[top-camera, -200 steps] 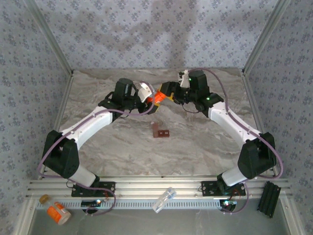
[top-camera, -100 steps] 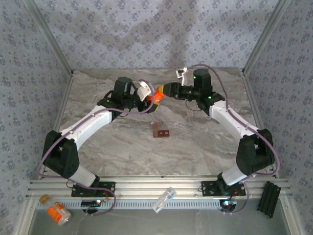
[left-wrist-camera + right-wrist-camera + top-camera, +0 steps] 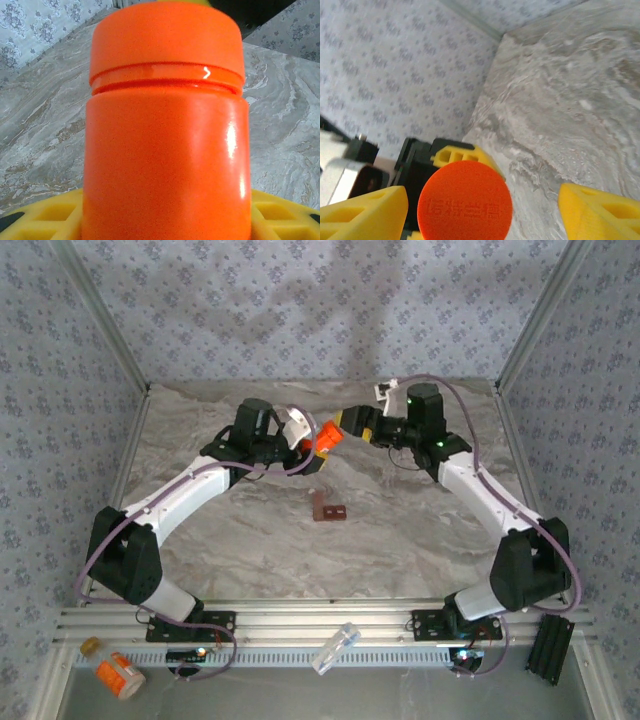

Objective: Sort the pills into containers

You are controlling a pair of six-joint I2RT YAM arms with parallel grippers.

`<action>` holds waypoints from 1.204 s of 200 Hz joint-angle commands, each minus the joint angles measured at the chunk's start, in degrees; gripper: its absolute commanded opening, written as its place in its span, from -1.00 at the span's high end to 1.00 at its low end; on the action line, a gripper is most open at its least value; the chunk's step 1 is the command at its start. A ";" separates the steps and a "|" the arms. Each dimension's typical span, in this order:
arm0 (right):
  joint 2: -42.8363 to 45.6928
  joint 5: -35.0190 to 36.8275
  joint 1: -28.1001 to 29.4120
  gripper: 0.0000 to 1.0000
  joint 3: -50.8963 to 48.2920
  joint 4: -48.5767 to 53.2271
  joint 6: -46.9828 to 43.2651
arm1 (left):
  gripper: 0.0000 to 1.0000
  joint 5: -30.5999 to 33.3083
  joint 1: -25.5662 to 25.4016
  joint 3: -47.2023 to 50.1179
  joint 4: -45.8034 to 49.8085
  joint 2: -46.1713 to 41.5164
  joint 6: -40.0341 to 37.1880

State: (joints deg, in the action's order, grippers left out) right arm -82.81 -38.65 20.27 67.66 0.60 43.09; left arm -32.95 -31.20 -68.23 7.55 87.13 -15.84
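Orange-capped bottle (image 3: 165, 150) clenched in left hand (image 3: 308, 442), held above surface (image 3: 250, 540). Right hand (image 3: 350, 424) released, fingers (image 3: 365, 212) spread beside cap (image 3: 465, 202). Red-brown compartment box (image 3: 327, 508) laid on surface between arms.

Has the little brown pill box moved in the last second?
No. The pill box sits just as far from the front rail as before.
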 commanded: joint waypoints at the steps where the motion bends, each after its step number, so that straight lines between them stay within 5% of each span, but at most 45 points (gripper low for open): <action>1: 2.14 8.45 0.98 -0.62 -0.02 3.39 8.60 | 1.00 -0.58 -0.27 -1.65 -0.70 -1.05 -0.51; 95: -2.69 9.32 6.85 -0.59 5.59 4.22 7.61 | 1.00 -0.89 -0.42 -2.00 -0.69 -0.57 -0.49; 176: -1.23 6.93 5.59 0.07 0.19 -3.41 7.14 | 1.00 -1.23 -0.41 -2.17 -0.30 -0.76 -0.69; 241: -7.80 -19.76 -2.78 0.03 -4.71 -22.10 -9.16 | 1.00 -4.69 -0.31 -2.88 1.25 -1.30 0.01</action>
State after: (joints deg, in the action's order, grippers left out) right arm -87.44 -47.83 21.34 64.55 -12.91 41.25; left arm -33.63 -31.33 -68.66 8.86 87.13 -15.81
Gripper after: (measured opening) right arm 0.495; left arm 0.549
